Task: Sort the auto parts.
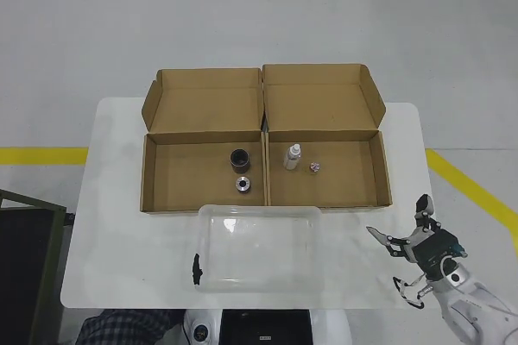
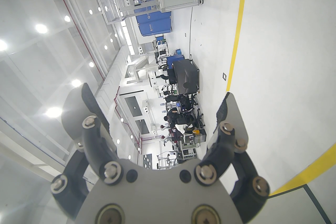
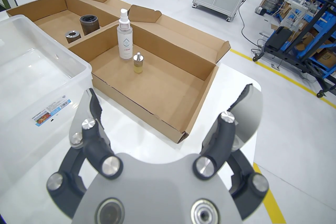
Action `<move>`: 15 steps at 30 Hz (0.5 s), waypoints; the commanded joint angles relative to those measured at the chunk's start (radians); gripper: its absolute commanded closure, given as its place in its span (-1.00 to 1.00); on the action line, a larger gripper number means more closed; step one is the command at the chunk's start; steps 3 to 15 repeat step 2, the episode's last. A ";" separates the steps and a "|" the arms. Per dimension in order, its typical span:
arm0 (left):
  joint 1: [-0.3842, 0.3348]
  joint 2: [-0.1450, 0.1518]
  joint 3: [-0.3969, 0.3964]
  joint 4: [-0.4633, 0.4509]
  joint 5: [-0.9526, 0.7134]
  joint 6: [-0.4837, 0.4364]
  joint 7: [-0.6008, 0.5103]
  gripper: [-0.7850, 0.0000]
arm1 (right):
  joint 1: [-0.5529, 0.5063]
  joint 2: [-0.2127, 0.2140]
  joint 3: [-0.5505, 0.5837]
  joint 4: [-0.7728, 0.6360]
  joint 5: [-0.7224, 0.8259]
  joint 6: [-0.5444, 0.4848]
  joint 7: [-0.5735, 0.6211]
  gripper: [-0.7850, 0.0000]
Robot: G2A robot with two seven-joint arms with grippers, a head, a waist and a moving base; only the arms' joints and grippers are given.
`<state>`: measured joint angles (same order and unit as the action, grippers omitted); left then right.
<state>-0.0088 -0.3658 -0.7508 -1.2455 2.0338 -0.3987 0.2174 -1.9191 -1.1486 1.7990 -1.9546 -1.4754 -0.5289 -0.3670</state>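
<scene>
Now, your right gripper (image 1: 401, 226) sits at the top view's lower right, jaws spread wide and empty; the sleeve (image 1: 239, 159) and ring (image 1: 243, 183) stand upright up and to its left, in the frame's left box (image 1: 168, 203), beyond the bin (image 1: 259, 208). Your left gripper (image 2: 157, 93), jaws also apart, faces the room, not the white counter (image 1: 112, 216), so the right looks the readier arm.

The left gripper (image 2: 157, 91) and right gripper (image 3: 170, 92) each had a round grey plate (image 3: 155, 183), black curved links (image 3: 94, 141) fastened by silver screws (image 3: 111, 166), and two pale metal fingers (image 3: 78, 114) lined with ridged black pads (image 3: 95, 105). The right arm (image 1: 462, 297) was white.
</scene>
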 commanded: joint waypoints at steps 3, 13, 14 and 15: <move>0.000 0.000 0.000 0.000 0.000 0.000 0.000 -1.00 | 0.000 0.000 0.000 0.000 0.000 0.000 0.000 -1.00; 0.000 0.000 0.000 0.000 0.000 0.000 0.000 -1.00 | 0.000 0.000 0.000 0.000 0.000 0.000 0.000 -1.00; 0.000 0.000 0.000 0.000 0.000 0.000 0.000 -1.00 | 0.000 0.000 0.000 0.000 0.000 0.000 0.000 -1.00; 0.000 0.000 0.000 0.000 0.000 0.000 0.000 -1.00 | 0.000 0.000 0.000 0.000 0.000 0.000 0.000 -1.00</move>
